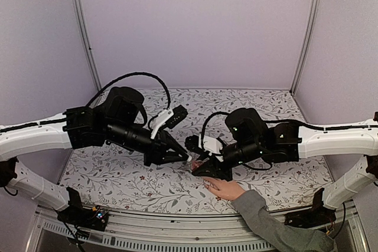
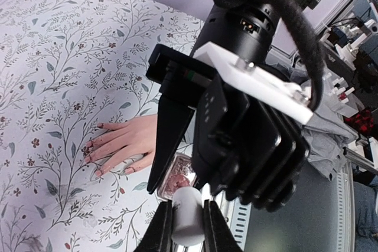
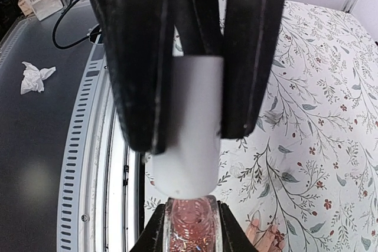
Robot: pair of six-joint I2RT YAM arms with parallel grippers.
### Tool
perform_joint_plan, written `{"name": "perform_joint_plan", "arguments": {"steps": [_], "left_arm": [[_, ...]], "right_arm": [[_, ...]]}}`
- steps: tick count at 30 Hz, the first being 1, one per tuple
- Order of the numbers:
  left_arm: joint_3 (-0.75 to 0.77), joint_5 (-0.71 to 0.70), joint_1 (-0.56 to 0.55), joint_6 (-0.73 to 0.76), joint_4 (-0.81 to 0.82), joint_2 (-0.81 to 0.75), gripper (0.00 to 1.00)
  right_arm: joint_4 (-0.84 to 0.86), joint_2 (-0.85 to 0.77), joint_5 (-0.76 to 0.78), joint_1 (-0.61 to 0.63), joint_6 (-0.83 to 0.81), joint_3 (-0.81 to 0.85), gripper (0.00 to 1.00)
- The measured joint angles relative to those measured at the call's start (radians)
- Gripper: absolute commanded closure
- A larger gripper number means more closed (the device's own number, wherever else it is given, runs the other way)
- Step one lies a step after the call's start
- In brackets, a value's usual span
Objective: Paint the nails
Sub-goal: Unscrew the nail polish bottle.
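White cap (image 3: pixel 189 134) is clamped in your left hand (image 2: pixel 188 228), the pink bottle (image 2: pixel 177 182) in your right hand (image 3: pixel 190 231), so you look to be uncapping. Next, draw it straight off, then reach the nails (image 2: pixel 88 144), flat on the worktop (image 2: pixel 47 57) nearby.

A crumpled white tissue (image 3: pixel 36 78) can be seen lying on the dark floor (image 3: pixel 35 175) beyond the floral-print tabletop (image 3: pixel 319 116) and its slotted metal edge (image 3: pixel 80 146).

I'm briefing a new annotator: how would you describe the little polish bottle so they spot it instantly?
Above the floral table, look just past the hand. There the bottle sits pinched in the right gripper, under a white cap that the left gripper clamps. Its pink, glittery glass sets it apart.
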Motion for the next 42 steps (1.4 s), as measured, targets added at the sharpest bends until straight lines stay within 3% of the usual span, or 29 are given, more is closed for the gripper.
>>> {"name": "perform_joint_plan", "arguments": {"steps": [42], "left_arm": [[-0.015, -0.063, 0.004, 0.000, -0.034, -0.031, 1.00]], "right_arm": [[0.000, 0.000, 0.041, 0.000, 0.002, 0.000, 1.00]]}}
